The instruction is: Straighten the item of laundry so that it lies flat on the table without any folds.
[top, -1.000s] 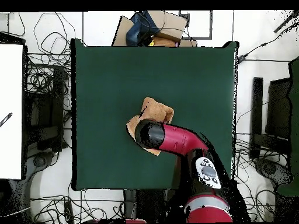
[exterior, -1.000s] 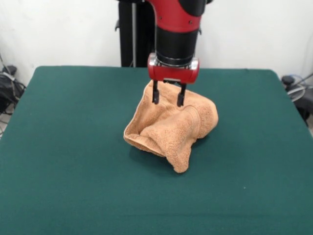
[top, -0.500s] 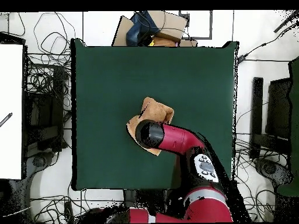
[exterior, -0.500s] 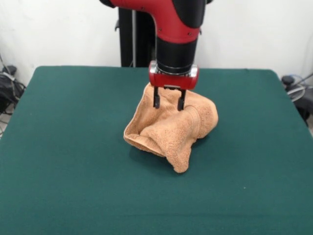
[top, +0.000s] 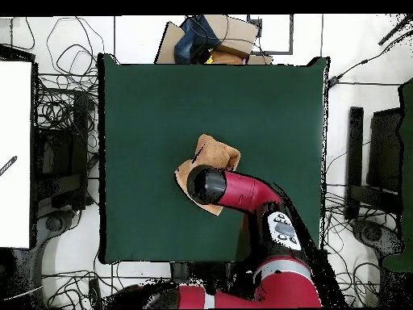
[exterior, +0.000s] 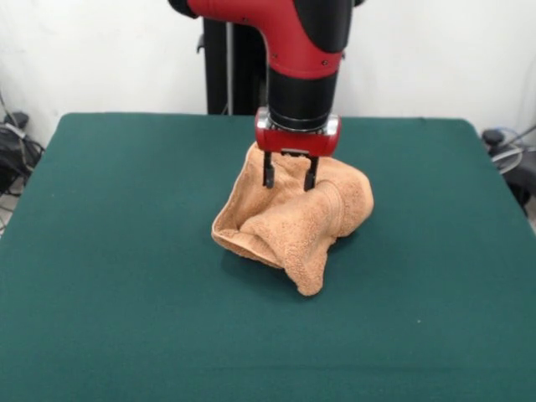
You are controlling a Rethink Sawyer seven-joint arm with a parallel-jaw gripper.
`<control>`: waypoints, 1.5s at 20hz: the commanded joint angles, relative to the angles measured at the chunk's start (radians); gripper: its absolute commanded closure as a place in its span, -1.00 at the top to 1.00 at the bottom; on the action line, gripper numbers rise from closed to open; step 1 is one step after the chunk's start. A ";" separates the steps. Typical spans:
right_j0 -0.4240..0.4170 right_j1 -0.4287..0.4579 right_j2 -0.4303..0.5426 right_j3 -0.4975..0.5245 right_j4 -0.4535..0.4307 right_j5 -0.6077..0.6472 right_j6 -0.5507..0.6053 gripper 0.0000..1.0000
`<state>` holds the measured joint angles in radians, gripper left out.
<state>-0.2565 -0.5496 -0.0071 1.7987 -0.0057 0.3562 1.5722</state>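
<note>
- Towel (exterior: 295,219) sits near the middle of the green table (exterior: 117,276), bunched into a raised heap, far from flat.
- We note several folds in the front view: a thick rolled flap runs down toward the near side and ends in a drooping tip; a curled lip opens on the picture's left; a rounded bulge sits on the right.
- One woven band shows across the rolled flap.
- Arm (exterior: 303,59) comes straight down over the heap's far upper edge, red wrist collar just above the cloth.
- Pincer (exterior: 289,174): two dark fingers (exterior: 268,171) pointing down, spread apart with a gap of towel visible between them. We read it as open, tips at or just against the top of the cloth; whether they press into it we cannot tell.
- No cloth is lifted off the table.
- Overhead view: the towel (top: 216,152) shows as a tan patch slightly toward the robot's side of table centre, its nearer part hidden under the arm (top: 242,190).
- Pincer itself hidden in that view.
- Table (top: 145,105) otherwise shows green felt all round the towel, edges well apart from it.
- Cables (top: 60,109) and a cardboard box (top: 230,36) lie off the table on the floor.
</note>
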 commanded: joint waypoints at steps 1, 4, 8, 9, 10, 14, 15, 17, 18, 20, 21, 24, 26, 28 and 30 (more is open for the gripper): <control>0.017 -0.026 0.067 -0.035 0.008 0.026 0.127 1.00; 0.027 -0.035 0.062 -0.041 0.014 0.042 0.133 1.00; 0.034 -0.035 0.060 -0.048 0.020 0.045 0.139 1.00; 0.036 -0.035 0.058 -0.052 0.020 0.047 0.139 1.00; 0.041 -0.034 0.052 -0.059 0.022 0.056 0.142 1.00; 0.038 -0.038 0.057 -0.063 0.026 0.064 0.138 1.00; 0.036 -0.040 0.059 -0.064 0.026 0.069 0.135 1.00; 0.034 -0.040 0.062 -0.069 0.028 0.074 0.134 1.00; 0.032 -0.040 0.064 -0.071 0.029 0.074 0.133 1.00; 0.028 -0.037 0.068 -0.077 0.029 0.076 0.129 1.00; 0.025 -0.036 0.070 -0.080 0.029 0.078 0.125 1.00; 0.018 -0.029 0.072 -0.094 0.029 0.087 0.119 1.00; 0.016 -0.028 0.071 -0.104 0.029 0.096 0.116 1.00; 0.017 -0.032 0.068 -0.114 0.030 0.112 0.115 1.00; 0.024 -0.037 0.061 -0.125 0.030 0.129 0.119 1.00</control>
<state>-0.2340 -0.5606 -0.0071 1.7520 -0.0061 0.3963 1.5722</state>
